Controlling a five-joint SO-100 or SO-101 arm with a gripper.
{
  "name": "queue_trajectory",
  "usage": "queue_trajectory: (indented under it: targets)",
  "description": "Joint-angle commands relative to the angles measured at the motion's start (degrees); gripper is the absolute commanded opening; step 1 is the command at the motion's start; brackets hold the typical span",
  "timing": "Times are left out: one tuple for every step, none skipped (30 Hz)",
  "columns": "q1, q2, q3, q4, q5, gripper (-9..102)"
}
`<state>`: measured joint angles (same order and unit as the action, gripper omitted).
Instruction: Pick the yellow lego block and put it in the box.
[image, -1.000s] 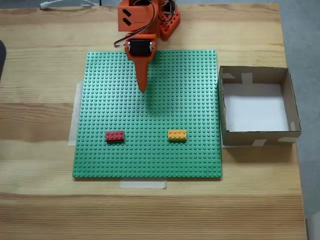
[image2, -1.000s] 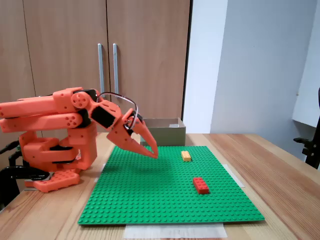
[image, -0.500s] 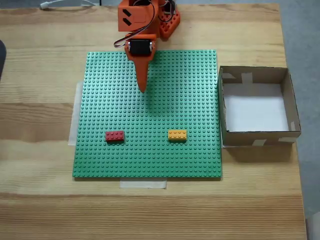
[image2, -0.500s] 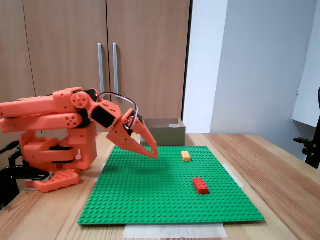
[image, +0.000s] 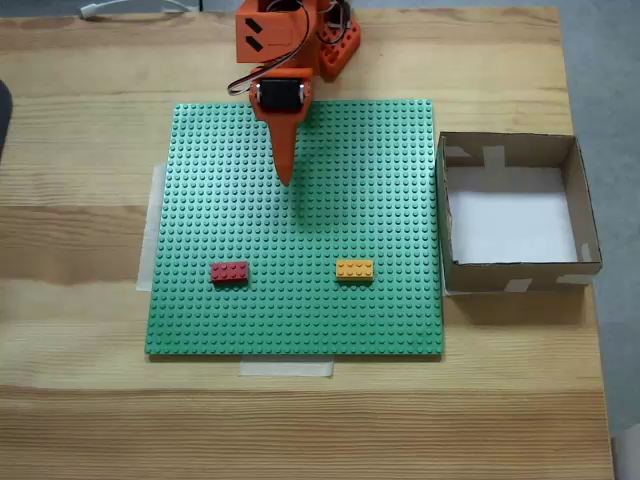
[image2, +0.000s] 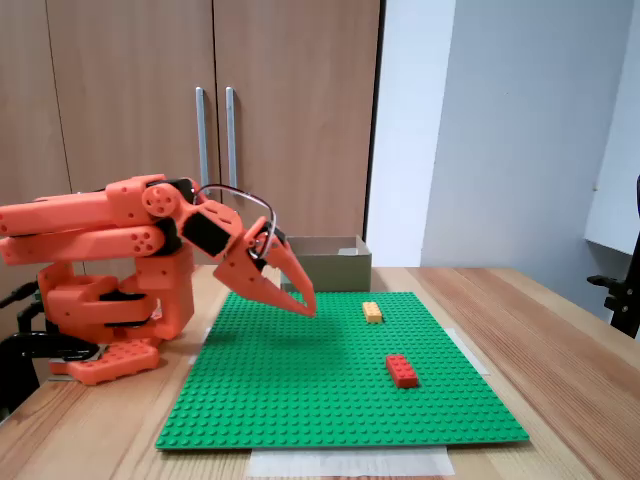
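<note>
The yellow lego block (image: 354, 269) (image2: 372, 312) lies flat on the green studded baseplate (image: 380, 180) (image2: 330, 390). A red brick (image: 229, 272) (image2: 402, 370) of the same size lies on the same plate, apart from it. The brown cardboard box (image: 518, 275) (image2: 325, 262), open-topped with a white bottom, stands just beside the plate's edge. My orange gripper (image: 285, 177) (image2: 307, 308) is shut with nothing in it. It points down over the plate near the arm's base, well short of both bricks.
The arm's orange base (image2: 110, 300) sits on the wooden table at the plate's edge. Pale tape strips (image: 285, 368) hold the plate down. Cupboard doors (image2: 215, 110) stand behind the table. Bare wood (image: 300, 430) surrounds the plate.
</note>
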<state>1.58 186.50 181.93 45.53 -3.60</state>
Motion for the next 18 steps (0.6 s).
queue_trajectory:
  targets:
    - [-0.1, 0.4, 0.4, 0.2, 0.0, -1]
    - [-0.1, 0.4, 0.4, 0.2, 0.1, -1]
    - [0.0, 0.4, 0.4, 0.2, 0.2, -1]
    - [0.0, 0.4, 0.4, 0.2, 0.2, -1]
    - [0.0, 0.3, 0.3, 0.2, 0.2, -1]
    - [0.0, 0.1, 0.3, 0.2, 0.2, -1]
    - [0.0, -0.1, 0.2, 0.2, -0.1, -1]
    - [0.0, -0.4, -0.1, 0.5, -0.4, -1]
    - [0.0, -0.4, -0.4, 1.0, -1.0, -1]
    - [0.0, -0.6, -0.9, 1.4, -1.3, -1]
    - [0.0, -0.6, -1.5, 2.0, -1.4, -1]
    - [0.0, -0.6, -2.4, 2.9, -1.3, -1]
    - [0.0, -0.7, -3.3, 3.9, -0.9, -1]
    - [0.0, -1.0, -4.2, 4.8, -0.3, -1]
    - [0.1, -2.9, -7.4, 7.4, 0.4, -1]
    - [0.1, -4.0, -8.6, 8.2, 0.4, -1]
    - [0.1, -5.2, -9.9, 9.1, 0.4, -1]
    - [0.1, -6.5, -11.4, 9.8, 0.4, -1]
